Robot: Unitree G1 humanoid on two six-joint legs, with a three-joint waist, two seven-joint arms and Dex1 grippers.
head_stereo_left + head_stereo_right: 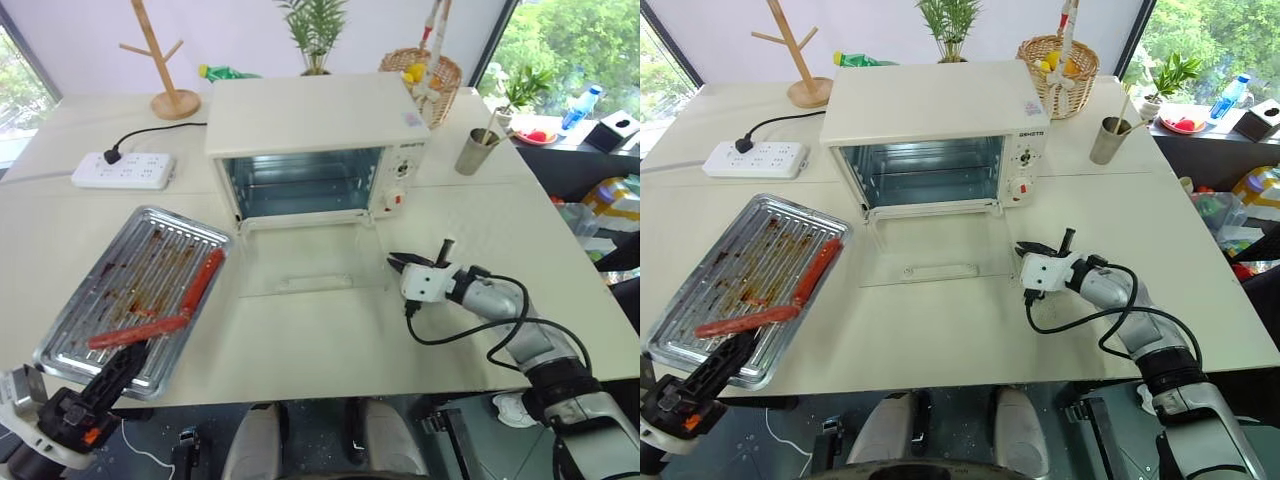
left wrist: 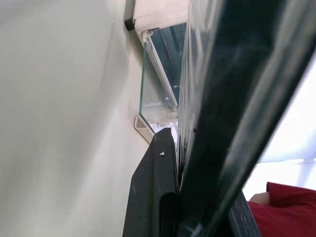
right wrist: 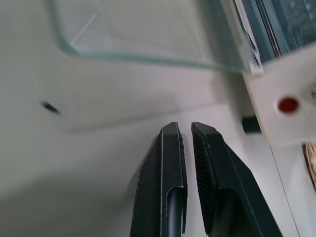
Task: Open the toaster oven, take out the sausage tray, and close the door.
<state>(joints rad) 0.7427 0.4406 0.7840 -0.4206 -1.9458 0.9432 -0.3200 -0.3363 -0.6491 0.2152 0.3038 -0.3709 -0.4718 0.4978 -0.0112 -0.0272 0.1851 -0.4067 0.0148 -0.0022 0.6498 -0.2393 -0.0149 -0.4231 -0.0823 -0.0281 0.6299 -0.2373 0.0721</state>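
- So the sausage tray [image 1: 132, 298] is already out, held up off the table [image 1: 330, 340] left of the toaster oven [image 1: 318, 150], hanging a bit over the near edge.
- The left gripper [image 1: 105, 385] is clamped on the tray's near edge.
- What's left, I'd say, is closing the door [image 1: 305, 262], which lies flat open on the table in front of the oven.
- The right gripper [image 1: 398, 263] sits just off the door's right edge, its fingers [image 3: 170, 163] pressed together with nothing between them.
- If it were me: slide those closed fingers under the glass near the free front edge, lift in an arc, then push the frame home. Go slow, since glass on a slick tabletop gives little purchase.
- Textures: the door is clear glass with a greenish edge and a long cream bar handle [image 1: 315, 283]; the oven is a smooth cream box with a shiny metal inside.
- The tray is ribbed silvery metal, greasy brown in spots, with two red sausages [image 1: 170, 305].
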